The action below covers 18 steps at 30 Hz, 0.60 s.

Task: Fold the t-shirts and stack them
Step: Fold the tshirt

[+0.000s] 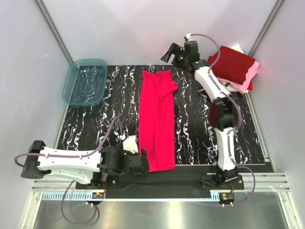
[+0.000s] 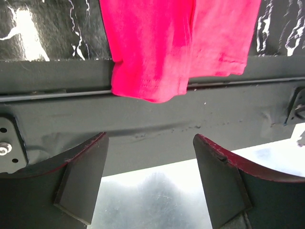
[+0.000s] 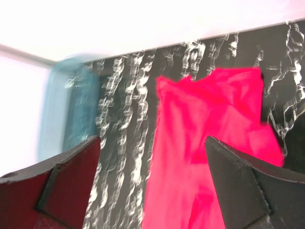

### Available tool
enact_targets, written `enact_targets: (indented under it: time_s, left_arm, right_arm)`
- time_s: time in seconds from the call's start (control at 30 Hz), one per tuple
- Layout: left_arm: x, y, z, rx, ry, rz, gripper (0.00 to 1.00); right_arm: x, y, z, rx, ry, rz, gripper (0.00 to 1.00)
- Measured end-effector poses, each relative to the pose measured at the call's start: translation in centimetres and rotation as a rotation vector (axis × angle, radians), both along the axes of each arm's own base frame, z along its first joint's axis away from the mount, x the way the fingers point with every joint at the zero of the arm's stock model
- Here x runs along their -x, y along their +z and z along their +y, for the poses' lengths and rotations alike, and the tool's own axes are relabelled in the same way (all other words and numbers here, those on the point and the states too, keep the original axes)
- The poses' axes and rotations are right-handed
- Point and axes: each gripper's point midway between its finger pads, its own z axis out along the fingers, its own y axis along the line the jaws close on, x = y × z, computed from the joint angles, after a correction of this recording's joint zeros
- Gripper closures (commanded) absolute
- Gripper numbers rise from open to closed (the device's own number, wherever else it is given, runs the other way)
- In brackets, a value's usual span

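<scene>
A bright pinkish-red t-shirt point(image 1: 157, 119) lies folded into a long narrow strip down the middle of the black marbled mat point(image 1: 95, 129). Its near hem hangs slightly over the mat's front edge in the left wrist view point(image 2: 157, 47). My left gripper point(image 1: 143, 161) is open and empty, low beside the shirt's near left corner; in its wrist view point(image 2: 150, 138) the hem lies ahead of the jaws. My right gripper point(image 1: 168, 53) is open and empty above the mat's far edge, past the shirt's collar end point(image 3: 209, 143). A dark maroon folded shirt point(image 1: 233, 64) tops a stack over a pale pink one point(image 1: 251, 76).
A translucent blue-grey tub point(image 1: 86, 81) stands at the mat's far left and shows blurred in the right wrist view point(image 3: 71, 105). White walls enclose the cell on three sides. A metal rail point(image 1: 157, 183) runs along the front by the arm bases.
</scene>
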Motion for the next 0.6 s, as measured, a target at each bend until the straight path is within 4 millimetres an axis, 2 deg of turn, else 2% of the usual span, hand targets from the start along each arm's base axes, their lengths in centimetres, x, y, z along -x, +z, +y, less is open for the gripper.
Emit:
enact_targets:
  time_s: [0.07, 0.1, 0.13, 0.23, 0.27, 0.3, 0.37, 0.43, 0.5, 0.6]
  left_arm:
    - [-0.4, 0.1, 0.1, 0.022, 0.009, -0.007, 0.25]
    - [-0.8, -0.1, 0.2, 0.038, 0.016, -0.010, 0.26]
    - [-1.3, -0.3, 0.3, 0.055, 0.025, -0.011, 0.27]
    - [-2.8, -1.3, 1.2, 0.074, 0.057, -0.014, 0.29]
    - [-3.1, -1.7, 1.4, 0.076, 0.063, -0.012, 0.29]
    - [-3.5, -2.1, 1.5, 0.076, 0.070, -0.007, 0.30]
    - [-4.0, -2.9, 1.6, 0.075, 0.076, 0.008, 0.30]
    - [-4.3, -3.8, 1.6, 0.076, 0.081, 0.026, 0.32]
    - [-4.3, -5.1, 1.9, 0.069, 0.081, 0.048, 0.33]
    - [-3.6, -7.0, 2.4, 0.063, 0.072, 0.086, 0.34]
  right_arm:
    - [4.2, 3.8, -1.3, -0.003, 0.001, -0.019, 0.05]
    - [6.7, 4.8, -1.9, -0.003, 0.002, -0.016, 0.11]
    - [8.9, 5.7, -2.6, -0.001, 0.002, -0.012, 0.12]
    - [16.7, 6.3, -4.2, 0.007, 0.013, 0.024, 0.17]
    - [19.5, 5.7, -4.7, 0.018, 0.016, 0.044, 0.18]
    - [22.0, 4.9, -4.8, 0.025, 0.023, 0.071, 0.19]
    - [27.6, 2.3, -4.8, 0.043, 0.056, 0.142, 0.28]
    - [33.4, -1.4, -4.8, 0.057, 0.096, 0.248, 0.38]
    - [38.1, -5.3, -5.3, 0.073, 0.118, 0.357, 0.39]
    - [43.7, -10.4, -7.2, 0.106, 0.113, 0.515, 0.37]
